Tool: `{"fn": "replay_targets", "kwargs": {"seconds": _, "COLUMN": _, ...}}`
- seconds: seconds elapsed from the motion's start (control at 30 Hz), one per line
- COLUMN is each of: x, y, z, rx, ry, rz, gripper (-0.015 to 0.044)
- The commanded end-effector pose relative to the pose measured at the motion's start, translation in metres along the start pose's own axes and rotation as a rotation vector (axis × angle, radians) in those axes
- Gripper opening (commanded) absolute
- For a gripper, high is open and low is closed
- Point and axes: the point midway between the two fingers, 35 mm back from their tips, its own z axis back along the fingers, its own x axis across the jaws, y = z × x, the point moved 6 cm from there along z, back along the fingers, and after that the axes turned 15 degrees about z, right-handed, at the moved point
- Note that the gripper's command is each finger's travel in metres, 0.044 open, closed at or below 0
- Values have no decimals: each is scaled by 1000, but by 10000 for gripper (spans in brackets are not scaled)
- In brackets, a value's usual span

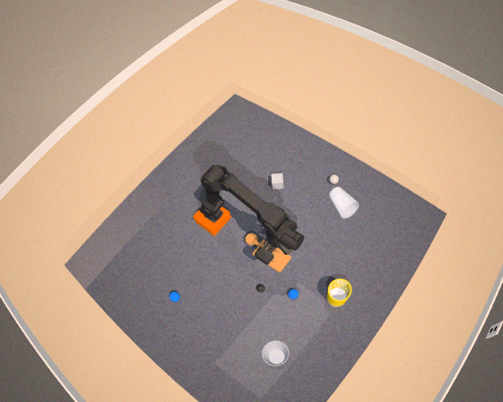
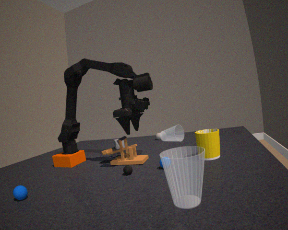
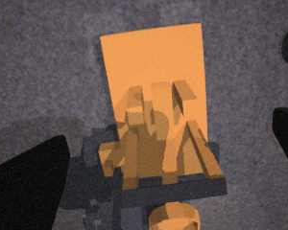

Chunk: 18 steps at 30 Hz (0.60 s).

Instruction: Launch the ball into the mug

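A dark grey, felt-like mat (image 2: 238,193) is covering the table, and the wooden catapult (image 2: 127,154) is sitting on it just right of the arm's orange block base (image 2: 68,158): a flat tan slab carrying a slanted frame of square beams, with a long arm ending in a shallow round cup (image 3: 174,220) that is showing no ball inside from the wrist view. The black gripper (image 2: 130,127) is hanging well above the catapult with its two pointed fingers (image 2: 125,124) spread wide, holding nothing and touching nothing; in the wrist view the fingers are appearing only as dark shapes cut off at the left and right edges. A small black ball (image 2: 127,169) is lying on the mat just in front of the catapult, with a blue ball (image 2: 163,162) to its right, half hidden behind a clear ribbed plastic cup (image 2: 184,177) standing upright in the near foreground. Another blue ball (image 2: 20,192) is resting far off to the near left. The yellow mug (image 2: 207,143), a smooth upright cylinder, is standing right of the catapult and well apart from it. Farther back, a second clear cup (image 2: 173,132) is lying on its side with a pale ball (image 2: 159,135) beside its narrow end, and a small grey cube (image 1: 277,180) is mostly hidden behind the catapult in the exterior view.
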Motion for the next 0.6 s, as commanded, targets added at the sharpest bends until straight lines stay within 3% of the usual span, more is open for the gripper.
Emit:
{"fn": "replay_targets", "kwargs": {"seconds": 0.0, "x": -1, "y": -2, "z": 28, "rx": -11, "ry": 3, "rz": 0, "gripper": 440}}
{"fn": "replay_targets", "kwargs": {"seconds": 0.13, "x": 0, "y": -1, "z": 60, "rx": -19, "ry": 5, "rz": 0, "gripper": 440}}
{"fn": "replay_targets", "kwargs": {"seconds": 0.17, "x": -3, "y": -2, "z": 32, "rx": 4, "ry": -1, "rz": 0, "gripper": 414}}
{"fn": "replay_targets", "kwargs": {"seconds": 0.3, "x": -54, "y": -3, "z": -3, "rx": 5, "ry": 3, "rz": -10, "gripper": 309}}
{"fn": "replay_targets", "kwargs": {"seconds": 0.57, "x": -138, "y": 22, "z": -61, "rx": 8, "ry": 10, "rz": -25, "gripper": 300}}
